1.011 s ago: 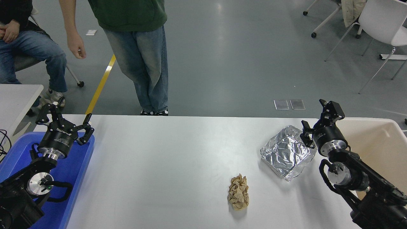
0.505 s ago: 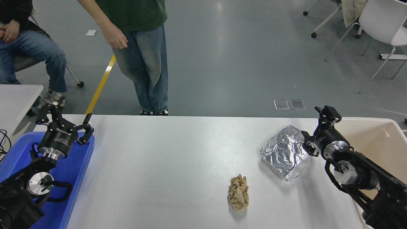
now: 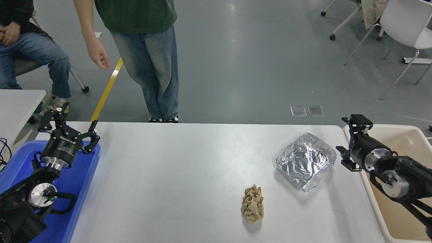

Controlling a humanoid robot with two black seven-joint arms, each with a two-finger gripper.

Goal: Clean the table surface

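Note:
The table surface [image 3: 175,175] is a wide white top. On it lie a crumpled brown paper ball [image 3: 253,203] near the front middle and a crinkled foil tray [image 3: 305,161] at the right. My right gripper [image 3: 348,140] hangs open and holds nothing; it is at the table's right edge, just right of the foil tray and apart from it. Parked at the lower left, my left gripper [image 3: 69,127] is open above the blue tray.
A blue plastic tray [image 3: 79,179] lies at the table's left end. A beige bin [image 3: 405,141] stands off the right edge, under my right arm. One person stands at the far side, another sits at the upper left. A smaller white table [image 3: 17,101] is at the left.
My right gripper has pulled away from over the foil tray's right rim, moving right toward the beige bin. The standing person's hand has swung about. The left arm has not moved.

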